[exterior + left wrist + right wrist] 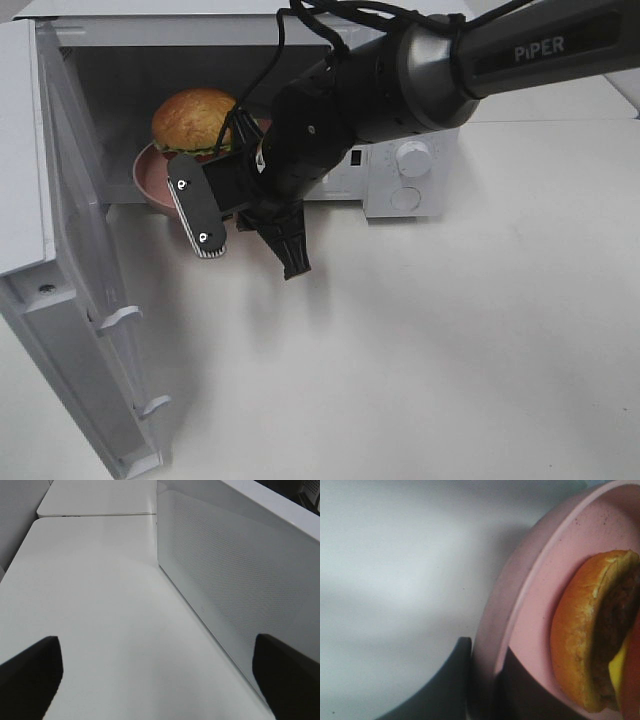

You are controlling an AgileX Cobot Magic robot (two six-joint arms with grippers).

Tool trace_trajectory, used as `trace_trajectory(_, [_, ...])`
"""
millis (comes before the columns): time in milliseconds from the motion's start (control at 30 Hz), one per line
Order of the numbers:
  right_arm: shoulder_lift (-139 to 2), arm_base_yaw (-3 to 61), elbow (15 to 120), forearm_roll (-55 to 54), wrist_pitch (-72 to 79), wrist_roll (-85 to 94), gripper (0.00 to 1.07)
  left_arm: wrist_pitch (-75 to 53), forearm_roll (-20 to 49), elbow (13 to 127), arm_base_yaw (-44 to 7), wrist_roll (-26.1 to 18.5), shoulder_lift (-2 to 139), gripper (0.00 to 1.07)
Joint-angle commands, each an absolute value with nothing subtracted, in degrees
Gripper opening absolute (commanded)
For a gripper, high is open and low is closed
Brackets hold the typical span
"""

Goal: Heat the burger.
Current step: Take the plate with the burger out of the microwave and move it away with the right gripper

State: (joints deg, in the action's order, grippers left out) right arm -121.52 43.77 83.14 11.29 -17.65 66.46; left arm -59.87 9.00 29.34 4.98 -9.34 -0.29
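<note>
Right gripper pinches the pink plate's rim, jaws nearly closed, one finger each side, so the burger rides untouched. Burger sits on the plate just ahead of the fingers, inside the open microwave. Left gripper wide open, empty, idling beside the microwave door.

White table; open microwave stands directly on it
</note>
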Motion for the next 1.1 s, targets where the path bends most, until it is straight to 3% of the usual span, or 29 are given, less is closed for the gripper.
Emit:
trace_trajectory(33, [-119.18, 44.23, 81.99, 12.03, -13.46, 67.67, 0.0, -59.82, 9.05, 29.11, 5.1, -9.11, -0.86, 0.98])
trace_trajectory(600, [-112.01, 47.38, 71.79, 14.78, -9.17, 67.72, 0.0, -59.82, 9.11, 29.11, 5.1, -9.11, -0.86, 0.98])
trace_trajectory(1100, [-106.74, 44.86, 62.51, 14.95, -3.95, 70.02, 0.0, -59.82, 8.94, 29.11, 5.1, -9.11, -0.86, 0.98])
